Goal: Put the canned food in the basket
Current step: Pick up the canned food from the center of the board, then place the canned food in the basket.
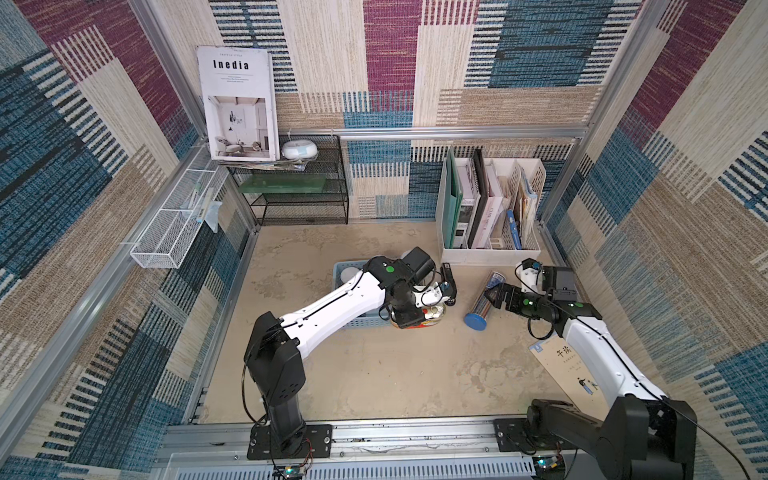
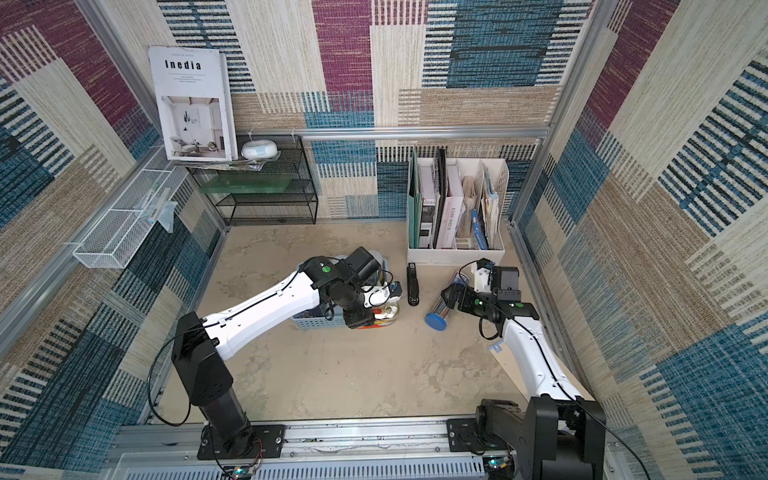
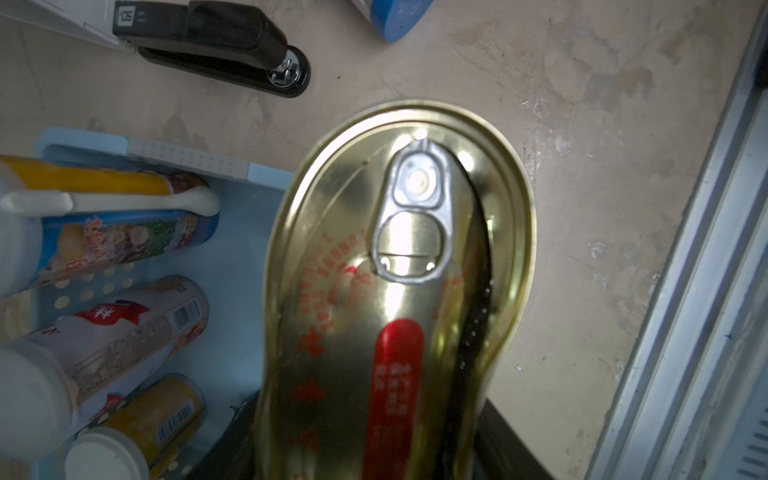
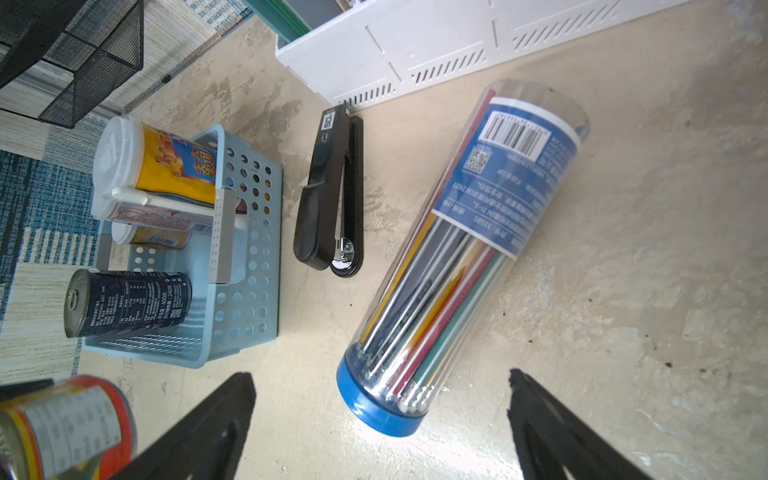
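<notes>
Gold oval tin (image 3: 395, 291) tight within left pincer (image 1: 419, 319), beside perforated blue plastic basket (image 4: 249, 266); right pincer (image 4: 380, 376) apart.

On your desk (image 1: 374, 374), four cans (image 4: 129, 301) lie in the basket (image 4: 253, 266), and the oval tin (image 3: 395, 291) is at its front right corner. Right of the basket you find the stapler (image 2: 412, 284), then the tube (image 4: 457, 257) further right, with the file organizer (image 2: 455, 253) behind both.
</notes>
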Tool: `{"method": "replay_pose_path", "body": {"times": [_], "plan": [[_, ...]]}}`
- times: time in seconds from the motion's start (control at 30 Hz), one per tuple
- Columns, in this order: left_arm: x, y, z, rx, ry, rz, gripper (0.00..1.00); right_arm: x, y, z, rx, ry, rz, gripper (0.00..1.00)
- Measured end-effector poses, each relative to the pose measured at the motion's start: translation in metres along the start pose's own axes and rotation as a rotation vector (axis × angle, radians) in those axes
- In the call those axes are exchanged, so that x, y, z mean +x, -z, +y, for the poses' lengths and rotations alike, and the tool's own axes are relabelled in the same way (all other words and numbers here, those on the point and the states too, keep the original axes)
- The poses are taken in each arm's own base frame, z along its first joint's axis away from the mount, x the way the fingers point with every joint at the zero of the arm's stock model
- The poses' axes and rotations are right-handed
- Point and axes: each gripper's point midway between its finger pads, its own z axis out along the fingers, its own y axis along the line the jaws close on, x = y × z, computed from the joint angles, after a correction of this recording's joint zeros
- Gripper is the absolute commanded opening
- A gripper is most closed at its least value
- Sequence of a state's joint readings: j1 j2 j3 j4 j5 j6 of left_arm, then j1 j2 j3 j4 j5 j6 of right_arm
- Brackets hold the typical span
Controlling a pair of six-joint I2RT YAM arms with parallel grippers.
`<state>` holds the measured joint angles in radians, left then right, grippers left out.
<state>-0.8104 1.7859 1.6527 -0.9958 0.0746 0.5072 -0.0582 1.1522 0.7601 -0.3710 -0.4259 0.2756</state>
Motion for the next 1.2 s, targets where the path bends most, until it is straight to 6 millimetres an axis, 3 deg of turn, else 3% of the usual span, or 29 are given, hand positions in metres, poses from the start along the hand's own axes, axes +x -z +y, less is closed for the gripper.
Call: {"method": "replay_pose_path", "body": {"times": [0.3, 0.67, 0.93, 1.2], "plan": [[0.011, -0.020, 0.061, -0.012, 0.081, 0.015, 0.51, 0.003, -0.001, -0.001, -0.001, 0.003, 0.007, 0.99], [0.035, -0.059, 0.090, 0.056, 0.144, 0.061, 0.51, 0.008, -0.004, -0.004, 0.003, 0.002, 0.025, 0.99], [0.047, -0.078, 0.089, 0.105, 0.141, 0.082, 0.51, 0.010, -0.007, -0.006, 0.007, 0.003, 0.035, 0.99], [0.062, -0.099, 0.075, 0.164, 0.143, 0.122, 0.55, 0.014, -0.009, -0.008, 0.009, 0.002, 0.043, 0.99]]}}
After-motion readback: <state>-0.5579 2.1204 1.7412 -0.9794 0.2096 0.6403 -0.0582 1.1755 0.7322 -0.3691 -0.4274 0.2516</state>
